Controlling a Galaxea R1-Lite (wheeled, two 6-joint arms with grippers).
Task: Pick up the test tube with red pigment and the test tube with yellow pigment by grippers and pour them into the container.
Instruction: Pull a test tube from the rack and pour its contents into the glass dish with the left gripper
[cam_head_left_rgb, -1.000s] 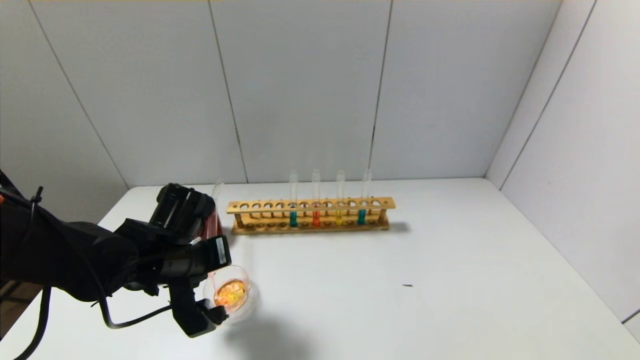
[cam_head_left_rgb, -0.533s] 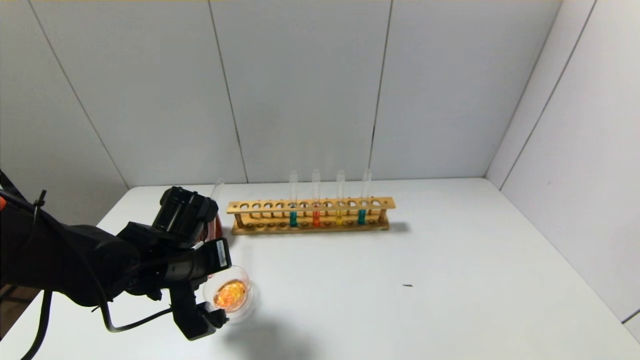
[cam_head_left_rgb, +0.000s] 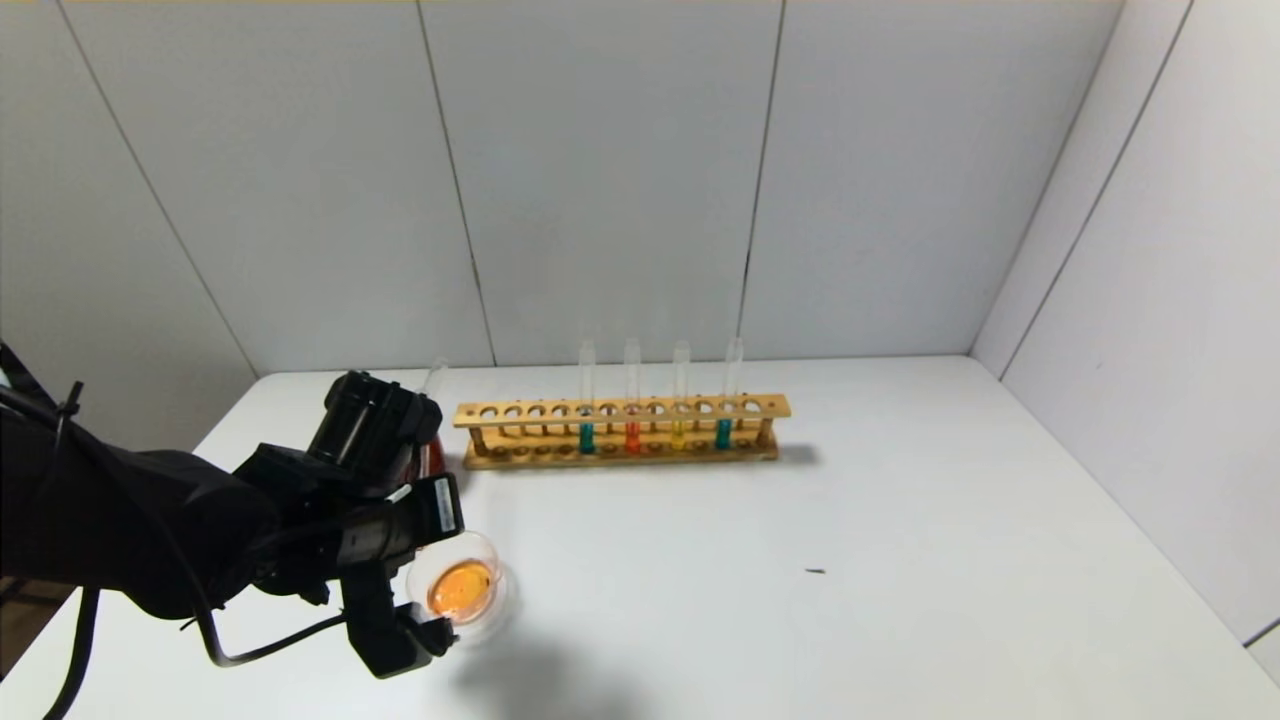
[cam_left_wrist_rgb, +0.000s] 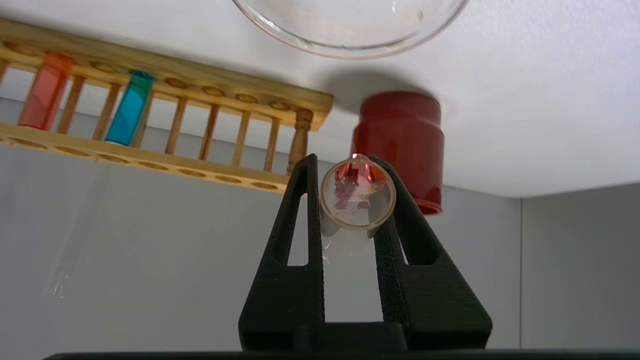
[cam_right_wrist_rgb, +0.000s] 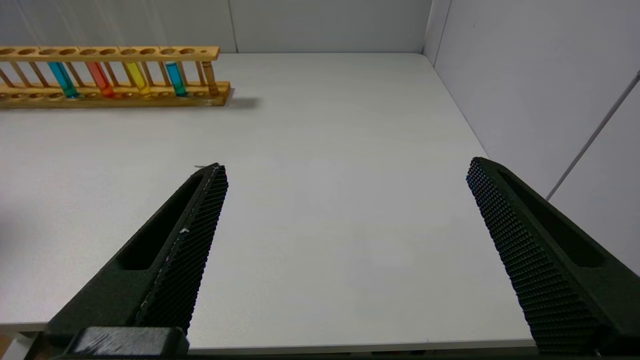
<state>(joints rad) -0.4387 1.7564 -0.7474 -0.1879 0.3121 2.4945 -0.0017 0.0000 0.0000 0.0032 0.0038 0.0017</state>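
1. My left gripper (cam_left_wrist_rgb: 356, 172) is clamped on a clear test tube (cam_left_wrist_rgb: 358, 199). Its two black fingers (cam_left_wrist_rgb: 305, 210) press the glass from both sides just below the open rim.
2. That tube is tilted, with its mouth pointing back toward my wrist camera. Reddish traces cling to the inside of the glass; I cannot tell whether any liquid is left in it.
3. In the head view my left gripper (cam_head_left_rgb: 425, 560) sits at the near-left part of the desk (cam_head_left_rgb: 800, 560), right beside the container (cam_head_left_rgb: 462, 588) and overlapping its left rim.
4. The container is a low clear dish resting on the desk, and it holds a round pool of orange liquid.
5. A dark red cup (cam_left_wrist_rgb: 400, 145) stands behind my gripper, just off the left end of the wooden rack (cam_head_left_rgb: 620, 432).
6. The rack stands at the back of the desk, well apart from the container. It carries four upright tubes: teal, the test tube with red pigment (cam_head_left_rgb: 632, 400), the test tube with yellow pigment (cam_head_left_rgb: 680, 398), and teal again.
7. My right gripper (cam_right_wrist_rgb: 345, 200) is spread wide and holds nothing. It hovers over bare desk off to the right of the rack, which shows far away in its wrist view.
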